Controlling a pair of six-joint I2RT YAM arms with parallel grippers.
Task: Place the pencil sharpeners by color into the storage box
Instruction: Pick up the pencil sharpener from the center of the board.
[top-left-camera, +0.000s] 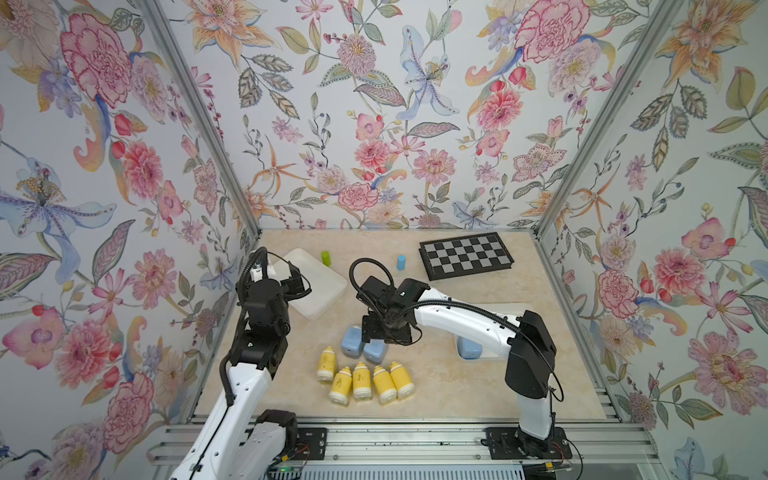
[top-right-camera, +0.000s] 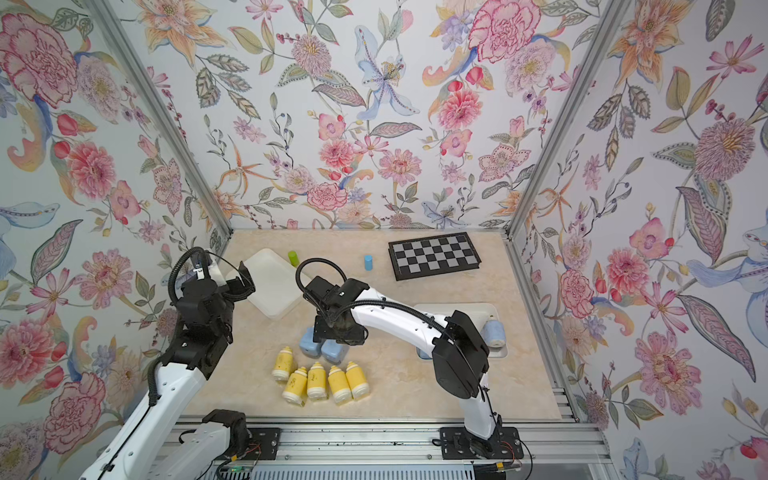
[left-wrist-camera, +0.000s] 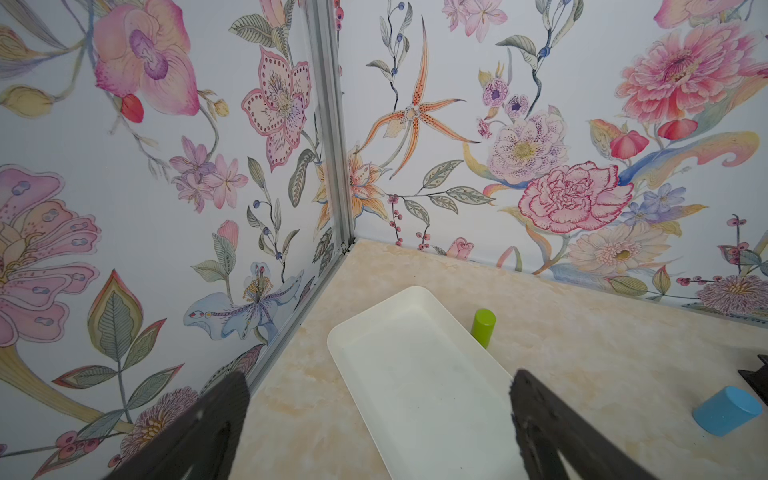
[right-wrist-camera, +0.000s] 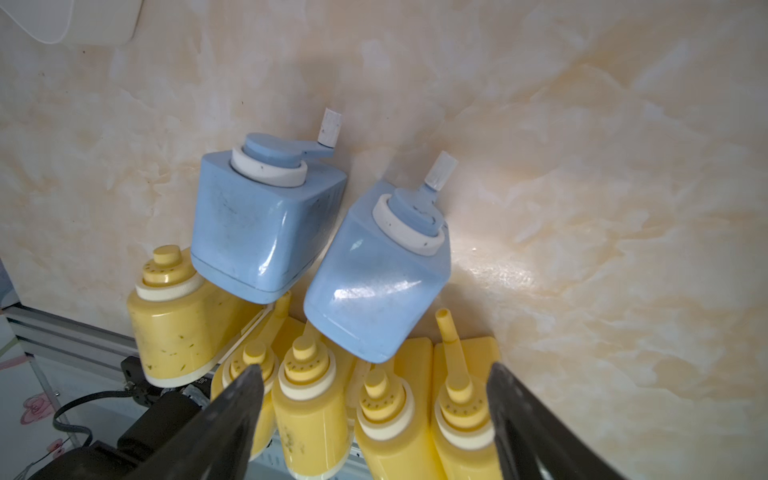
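Five yellow sharpeners (top-left-camera: 361, 380) are lying at your counter's (top-left-camera: 457, 395) 6 o'clock. Two blue sharpeners (top-left-camera: 361, 347) are touching below the released right gripper (right-wrist-camera: 374, 369). Another blue pair (top-right-camera: 494, 332) is sitting in the storage box (top-right-camera: 492, 309) at 3 o'clock. Your left gripper (left-wrist-camera: 380, 377) is gaping empty.

Five yellow sharpeners (top-left-camera: 361, 380) lying clustered, two pale-blue sharpeners (top-left-camera: 352, 341) touching behind them, two more blue ones (top-right-camera: 493, 332) in a white tray (top-right-camera: 478, 306)
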